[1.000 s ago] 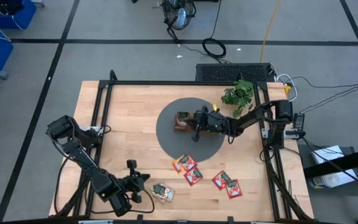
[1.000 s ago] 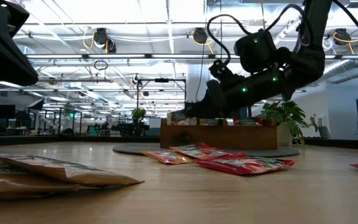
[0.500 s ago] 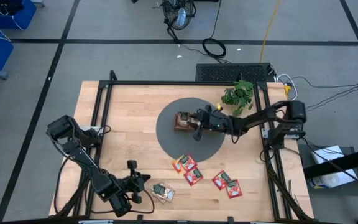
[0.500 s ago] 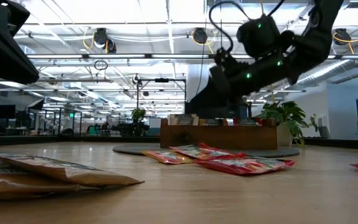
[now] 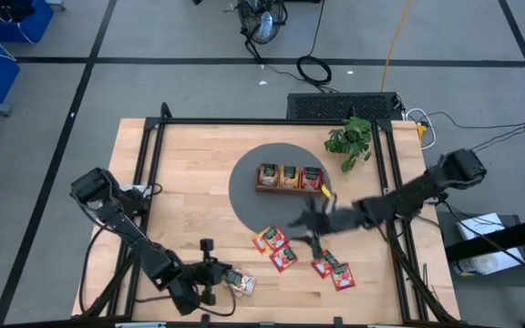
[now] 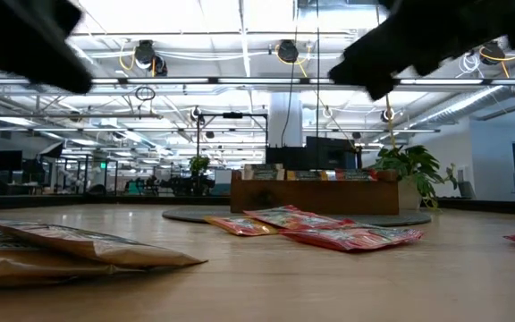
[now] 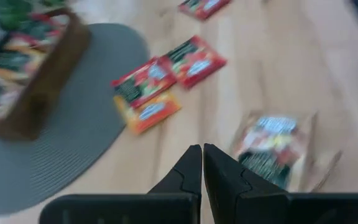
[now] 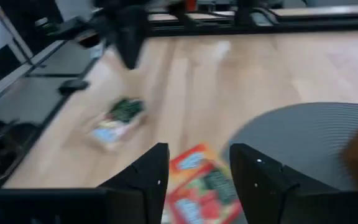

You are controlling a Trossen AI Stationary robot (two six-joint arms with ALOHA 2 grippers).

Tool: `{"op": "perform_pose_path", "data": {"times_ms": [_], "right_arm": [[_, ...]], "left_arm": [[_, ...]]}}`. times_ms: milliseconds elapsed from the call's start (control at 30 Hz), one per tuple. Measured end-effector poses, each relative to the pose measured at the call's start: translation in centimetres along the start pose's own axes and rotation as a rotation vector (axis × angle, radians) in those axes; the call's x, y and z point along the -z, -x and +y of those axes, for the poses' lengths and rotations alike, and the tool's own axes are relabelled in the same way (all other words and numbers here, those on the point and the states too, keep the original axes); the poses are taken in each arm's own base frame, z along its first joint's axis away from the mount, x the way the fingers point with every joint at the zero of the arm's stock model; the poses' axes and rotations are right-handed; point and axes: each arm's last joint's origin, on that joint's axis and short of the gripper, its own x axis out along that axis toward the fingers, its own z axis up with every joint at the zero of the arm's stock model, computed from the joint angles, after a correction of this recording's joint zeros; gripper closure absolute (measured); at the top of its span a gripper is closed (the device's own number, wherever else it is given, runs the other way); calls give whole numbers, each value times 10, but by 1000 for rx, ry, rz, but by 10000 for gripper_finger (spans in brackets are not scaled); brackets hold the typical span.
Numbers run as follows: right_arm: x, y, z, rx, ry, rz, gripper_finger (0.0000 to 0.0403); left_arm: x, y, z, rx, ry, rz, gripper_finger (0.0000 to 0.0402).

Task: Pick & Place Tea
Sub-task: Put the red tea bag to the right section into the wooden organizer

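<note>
Your right tool (image 5: 310, 221) hovered above the near rim of the round grey mat (image 5: 244, 196), its two dark fingers spread apart and holding nothing, as the right wrist view showed. Your left tool (image 5: 215, 272) hung above the front left of the worktop (image 5: 190, 173), fingers pressed together on nothing, just beside the green-and-tan sachets (image 5: 239, 281).

You had open wood across the back left of the worktop and along the back edge; the black frame rails (image 5: 149, 173) bounded both sides. The front right was crowded.

The brown wooden tray (image 5: 290, 178) stood on the mat with its long axis running left to right, three compartments side by side, each showing sachets. The leafy plant (image 5: 350, 140) stood just behind the mat's right edge.

The loose tea lay flat: a cluster of red and orange sachets (image 5: 275, 245) overlapping at the mat's front edge, long axes slanted diagonally, and two red sachets (image 5: 333, 270) further right, near the front edge, slanted likewise. The packets looked glossy and crinkled, the mat finely ribbed, the worktop pale planked wood.
</note>
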Motion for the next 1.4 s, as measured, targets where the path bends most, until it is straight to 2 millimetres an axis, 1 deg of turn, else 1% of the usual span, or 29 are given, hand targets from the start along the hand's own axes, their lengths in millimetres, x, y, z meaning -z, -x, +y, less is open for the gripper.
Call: {"op": "perform_pose_path", "data": {"times_ms": [67, 133, 167, 267, 367, 433, 533, 633, 733, 833, 900, 1033, 1200, 1400], "right_arm": [[4, 6, 23, 9, 21, -12, 256], [10, 10, 40, 36, 29, -20, 263], [15, 11, 47, 52, 35, -16, 266], [28, 12, 63, 77, 23, -2, 273], [44, 4, 71, 62, -8, 42, 279], [54, -3, 74, 65, -34, 55, 283], [66, -13, 72, 85, -79, 73, 285], [73, -19, 67, 113, -129, 95, 287], [71, -20, 66, 97, -173, 94, 287], [72, -18, 65, 106, -225, 119, 288], [74, -17, 60, 122, -273, 167, 291], [81, -18, 50, 92, -366, 310, 293], [81, -19, 47, 74, -396, 340, 292], [83, -21, 44, 30, -486, 407, 292]], "left_arm": [[-11, -14, 4, 67, 41, -12, 380], [-20, -34, 8, 167, 57, -8, 380], [-22, -44, 10, 219, 38, 6, 380], [-30, -71, 15, 278, -14, 41, 380], [-46, -93, 23, 270, -9, 83, 380], [-53, -109, 25, 295, -1, 121, 380], [-60, -132, 20, 384, -19, 160, 380], [-62, -147, 16, 400, -59, 236, 380], [-63, -154, 19, 332, -82, 295, 380], [-67, -156, 25, 284, -70, 263, 380], [-68, -158, 28, 262, -69, 258, 380], [-68, -161, 32, 249, -73, 254, 380], [-68, -162, 35, 242, -63, 260, 380], [-67, -162, 35, 248, -65, 274, 381]]}}
